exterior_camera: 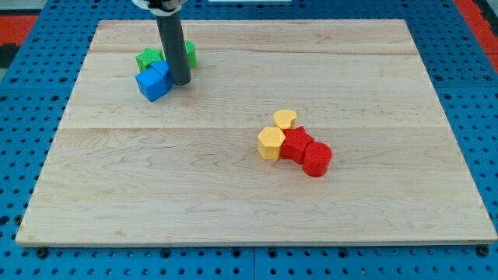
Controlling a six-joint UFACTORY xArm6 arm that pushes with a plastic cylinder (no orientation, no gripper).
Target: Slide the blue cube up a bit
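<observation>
The blue cube lies on the wooden board at the view's upper left. A green star-shaped block touches it from above. My tip stands right beside a second blue block at the blue cube's right side, touching or nearly touching it. The rod hides part of a second green block behind it.
Right of the board's middle, a yellow heart-shaped block, a yellow hexagonal block, a red block and a red cylinder lie bunched together. A blue pegboard surrounds the board.
</observation>
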